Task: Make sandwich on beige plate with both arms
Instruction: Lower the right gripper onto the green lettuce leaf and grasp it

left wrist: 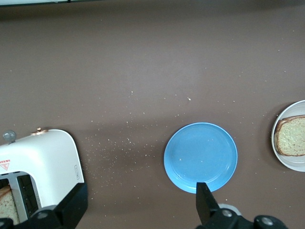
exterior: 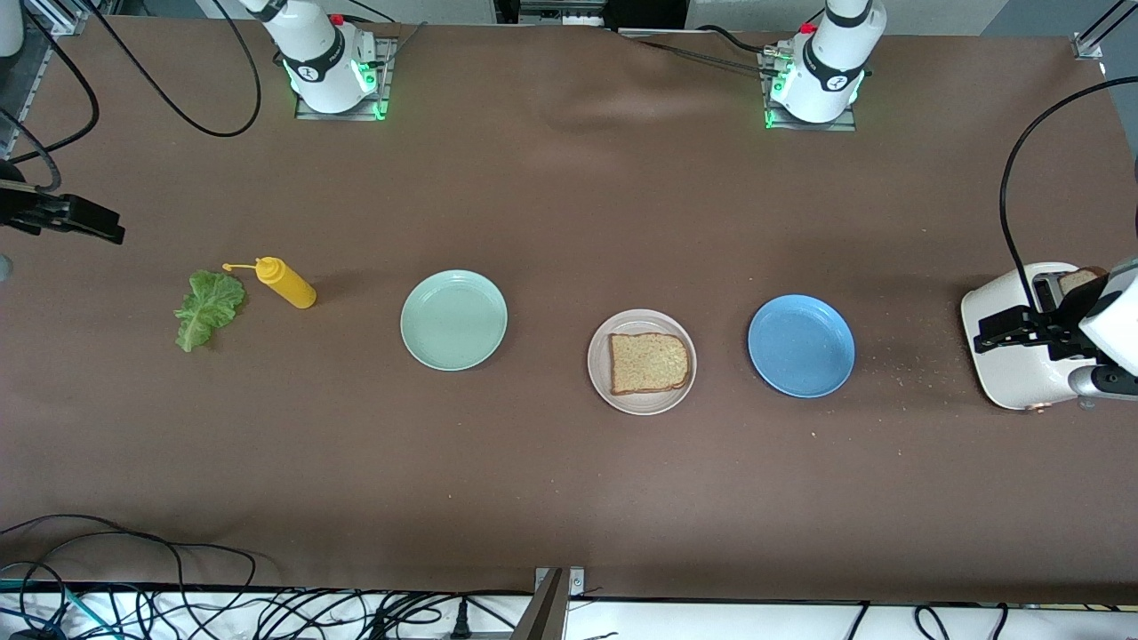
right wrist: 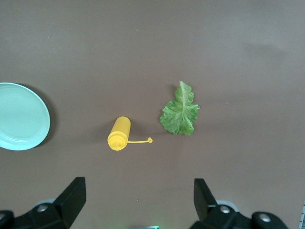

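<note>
The beige plate (exterior: 642,396) holds one slice of brown bread (exterior: 649,363); both also show in the left wrist view, plate (left wrist: 291,164) and bread (left wrist: 291,136). A second slice (exterior: 1078,279) stands in the white toaster (exterior: 1013,364), seen in the left wrist view too (left wrist: 5,202). The green lettuce leaf (exterior: 209,308) lies toward the right arm's end; it shows in the right wrist view (right wrist: 180,112). My left gripper (exterior: 1000,331) (left wrist: 138,205) is open and empty over the toaster's edge. My right gripper (exterior: 107,229) (right wrist: 138,198) is open and empty, up over the table near the lettuce.
A mint-green plate (exterior: 453,320) and a blue plate (exterior: 801,346) flank the beige plate. A yellow squeeze bottle (exterior: 284,282) lies on its side beside the lettuce. Crumbs lie between the blue plate and the toaster (left wrist: 43,162).
</note>
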`<action>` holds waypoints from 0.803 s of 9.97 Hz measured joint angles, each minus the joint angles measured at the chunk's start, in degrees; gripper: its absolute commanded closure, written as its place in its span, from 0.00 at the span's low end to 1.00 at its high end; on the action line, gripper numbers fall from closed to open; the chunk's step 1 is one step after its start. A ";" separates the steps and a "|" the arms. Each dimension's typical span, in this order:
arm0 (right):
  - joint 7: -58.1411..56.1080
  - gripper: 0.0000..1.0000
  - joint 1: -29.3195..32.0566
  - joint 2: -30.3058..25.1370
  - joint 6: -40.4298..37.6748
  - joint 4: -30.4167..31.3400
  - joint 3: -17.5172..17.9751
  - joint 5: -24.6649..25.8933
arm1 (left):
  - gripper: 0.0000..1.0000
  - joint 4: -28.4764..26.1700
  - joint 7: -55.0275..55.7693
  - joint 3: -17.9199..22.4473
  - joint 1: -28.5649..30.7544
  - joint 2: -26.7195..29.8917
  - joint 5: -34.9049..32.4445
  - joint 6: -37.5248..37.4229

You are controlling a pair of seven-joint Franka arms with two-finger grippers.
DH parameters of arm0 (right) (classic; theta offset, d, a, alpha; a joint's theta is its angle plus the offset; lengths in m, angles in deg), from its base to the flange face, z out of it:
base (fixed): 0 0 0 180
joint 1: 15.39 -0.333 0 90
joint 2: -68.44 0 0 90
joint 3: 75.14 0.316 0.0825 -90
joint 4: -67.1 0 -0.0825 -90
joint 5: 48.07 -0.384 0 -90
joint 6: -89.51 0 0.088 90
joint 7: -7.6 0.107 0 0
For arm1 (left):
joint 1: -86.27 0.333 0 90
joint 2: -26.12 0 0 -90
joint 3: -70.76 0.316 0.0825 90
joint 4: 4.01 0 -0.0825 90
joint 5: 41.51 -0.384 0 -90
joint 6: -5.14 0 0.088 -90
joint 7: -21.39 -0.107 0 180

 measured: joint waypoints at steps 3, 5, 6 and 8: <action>-1.05 0.00 1.61 4.18 0.40 0.48 -0.83 0.27 | 0.00 3.27 -0.10 0.66 0.11 1.22 0.00 -4.11; -2.07 0.00 4.57 9.20 2.08 0.85 -1.16 0.27 | 0.00 3.54 -0.59 0.71 0.19 1.55 -0.01 -4.73; -2.27 0.00 5.81 12.00 3.56 1.27 -1.24 0.27 | 0.00 3.49 -0.72 0.63 0.19 1.54 -0.01 -5.05; -3.33 0.00 7.16 16.89 7.30 2.83 -1.29 0.27 | 0.00 3.26 -0.94 0.43 0.15 1.53 -0.01 -7.05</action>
